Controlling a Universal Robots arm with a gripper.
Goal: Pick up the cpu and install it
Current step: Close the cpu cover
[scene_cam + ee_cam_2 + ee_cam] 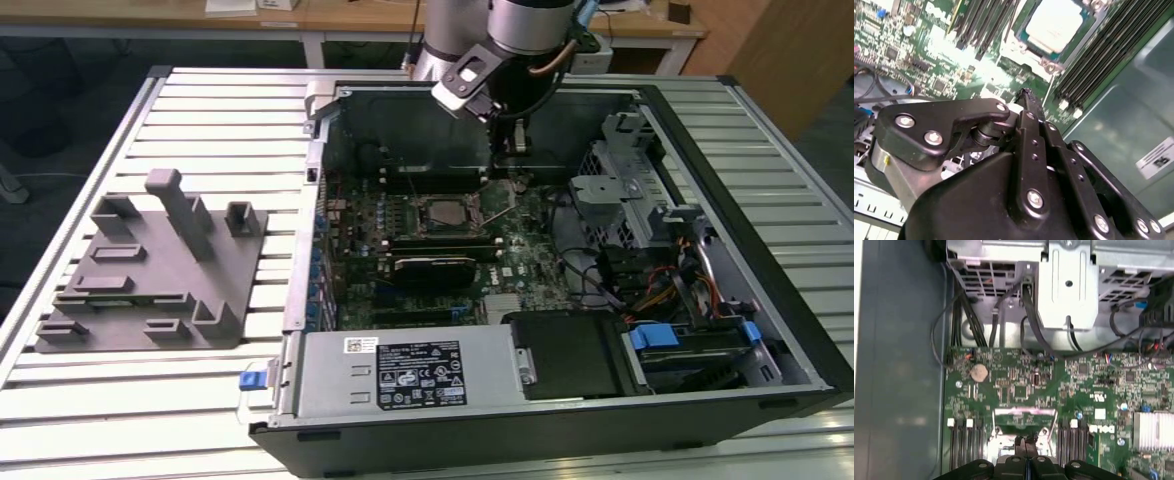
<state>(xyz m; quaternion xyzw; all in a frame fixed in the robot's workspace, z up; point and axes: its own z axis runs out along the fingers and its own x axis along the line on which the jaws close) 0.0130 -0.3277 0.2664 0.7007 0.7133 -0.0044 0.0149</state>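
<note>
cpu [1054,22], one, lying in single socket [1025,48], end effector [1026,441] closed tight, empty

The case's top is wide open, so dropping straight down onto the motherboard [1019,385] is easy. The tight spots: the drive cage [627,185] and a tangle of cables [603,268] crowd the exterior view's right, the power supply [400,372] walls off the near end, and the case wall [400,130] sits close behind the gripper [1025,442]. Memory slots [961,450] flank the socket [1024,422] on both sides, and a black block [434,268] stands just beside it.
</note>
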